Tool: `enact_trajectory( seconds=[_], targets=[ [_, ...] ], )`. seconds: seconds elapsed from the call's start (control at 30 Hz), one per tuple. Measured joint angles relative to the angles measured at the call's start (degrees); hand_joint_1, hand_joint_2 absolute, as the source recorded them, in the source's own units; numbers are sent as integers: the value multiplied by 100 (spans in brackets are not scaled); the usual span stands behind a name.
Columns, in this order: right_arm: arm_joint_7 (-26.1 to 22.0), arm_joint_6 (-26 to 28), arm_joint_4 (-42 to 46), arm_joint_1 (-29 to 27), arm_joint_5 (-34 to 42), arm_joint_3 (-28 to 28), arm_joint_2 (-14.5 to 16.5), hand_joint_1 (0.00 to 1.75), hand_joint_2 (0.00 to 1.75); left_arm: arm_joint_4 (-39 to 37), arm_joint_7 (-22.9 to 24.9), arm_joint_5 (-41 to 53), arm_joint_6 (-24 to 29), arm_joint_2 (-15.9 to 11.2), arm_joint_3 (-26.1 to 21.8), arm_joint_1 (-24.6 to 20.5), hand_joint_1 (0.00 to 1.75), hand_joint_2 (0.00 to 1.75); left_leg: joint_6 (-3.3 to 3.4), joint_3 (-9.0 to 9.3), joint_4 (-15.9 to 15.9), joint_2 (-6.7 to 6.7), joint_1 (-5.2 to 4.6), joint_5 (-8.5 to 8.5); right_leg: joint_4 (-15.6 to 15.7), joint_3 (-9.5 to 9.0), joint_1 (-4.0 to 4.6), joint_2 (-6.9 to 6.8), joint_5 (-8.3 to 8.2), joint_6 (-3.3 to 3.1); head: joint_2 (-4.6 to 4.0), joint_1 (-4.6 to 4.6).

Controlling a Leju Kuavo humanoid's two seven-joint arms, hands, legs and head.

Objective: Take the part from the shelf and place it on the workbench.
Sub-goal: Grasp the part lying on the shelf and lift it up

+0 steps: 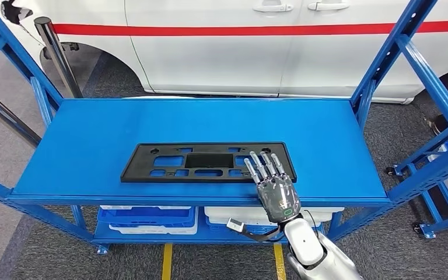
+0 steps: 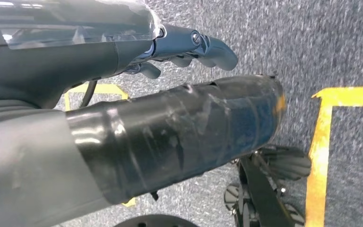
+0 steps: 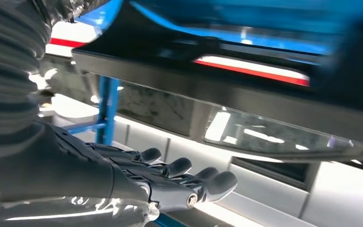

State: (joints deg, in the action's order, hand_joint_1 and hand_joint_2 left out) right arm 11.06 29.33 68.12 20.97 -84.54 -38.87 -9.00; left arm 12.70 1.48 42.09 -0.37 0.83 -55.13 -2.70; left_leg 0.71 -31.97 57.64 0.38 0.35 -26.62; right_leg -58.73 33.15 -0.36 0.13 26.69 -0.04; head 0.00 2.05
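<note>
A flat black plastic part (image 1: 198, 163) with several rectangular cut-outs is tilted up off the blue shelf top (image 1: 93, 134), its front edge raised. My right hand (image 1: 274, 186) reaches up from below the shelf's front edge. Its fingers are stretched straight and apart over the part's right end, and nothing is gripped. In the right wrist view the same hand (image 3: 170, 179) lies flat with extended fingers close to the dark part (image 3: 170, 71); I cannot tell whether they touch it. My left hand (image 2: 189, 47) hangs over the grey floor, its fingers loose and holding nothing.
A white car (image 1: 239, 46) with a red stripe stands right behind the shelf. Blue uprights (image 1: 385, 64) frame both shelf ends. Blue and white bins (image 1: 151, 219) sit on the lower level. Another blue rack (image 1: 443, 163) stands at the right. Yellow lines (image 2: 321, 142) mark the floor.
</note>
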Motion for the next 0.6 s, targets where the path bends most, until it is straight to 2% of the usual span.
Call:
enact_trajectory(
  seconds=[0.07,0.1,0.2,0.23,0.27,0.3,0.37,0.4,0.43,0.53,0.57,0.6],
  targets=[
    [28,-100,-53,75,-2,78,-11,0,175,0,7,1,0,4,-24,-1,0,0,-62,-30,99,-1,17,-91,44,-22,-19,-1,-27,-70,0,-1],
    [40,-134,-78,109,-2,114,-15,0,175,0,8,1,0,7,-35,-1,0,0,-90,-121,307,-4,25,-228,64,-30,-32,-7,-39,-99,0,-3],
    [72,-209,-153,157,-2,203,-45,0,175,0,17,1,0,9,-73,16,0,0,-150,-636,1421,-8,39,-758,66,-16,-29,-25,-47,-136,0,-8],
    [76,-233,-171,162,-2,223,-55,0,175,0,21,1,-1,8,-83,28,0,0,-159,-741,1645,-8,42,-801,63,-15,-28,-26,-47,-138,0,-8],
    [77,-262,-186,167,1,243,-59,0,175,0,24,2,-2,8,-87,38,0,0,-161,-741,1644,-8,44,-725,57,-18,-28,-22,-47,-137,0,-8],
    [65,-298,-197,172,10,263,-62,0,175,0,25,4,-4,9,-93,44,0,0,-156,-627,1405,-7,46,-549,51,-23,-29,-16,-44,-133,0,-9],
    [-3,-389,-208,193,79,299,-67,0,175,0,25,13,-7,8,-106,41,0,0,-127,-230,578,-10,41,-167,27,-27,-19,-6,-30,-109,0,-8],
    [-69,-439,-209,206,166,318,-74,0,175,0,24,19,-7,7,-115,35,0,0,-100,-77,258,-13,33,-63,14,-21,-8,-1,-24,-84,0,-5],
    [-157,-493,-210,218,294,335,-82,0,175,0,24,26,-7,7,-126,32,0,0,-74,3,82,-16,23,-29,5,-15,2,3,-22,-58,0,-4],
    [-482,-666,-210,243,834,402,-108,0,175,0,21,49,-10,9,-167,36,0,0,20,23,12,-11,23,-10,6,-16,6,13,-29,29,0,-2],
    [-566,-710,-209,255,982,424,-122,0,175,0,20,55,-13,9,-181,38,0,0,59,28,-9,-4,35,11,-44,1,4,13,17,57,0,0],
    [-640,-755,-209,267,1107,441,-137,0,175,0,17,57,-15,9,-194,39,0,0,100,30,-31,5,50,32,-201,68,3,14,134,82,0,1]
  ],
)
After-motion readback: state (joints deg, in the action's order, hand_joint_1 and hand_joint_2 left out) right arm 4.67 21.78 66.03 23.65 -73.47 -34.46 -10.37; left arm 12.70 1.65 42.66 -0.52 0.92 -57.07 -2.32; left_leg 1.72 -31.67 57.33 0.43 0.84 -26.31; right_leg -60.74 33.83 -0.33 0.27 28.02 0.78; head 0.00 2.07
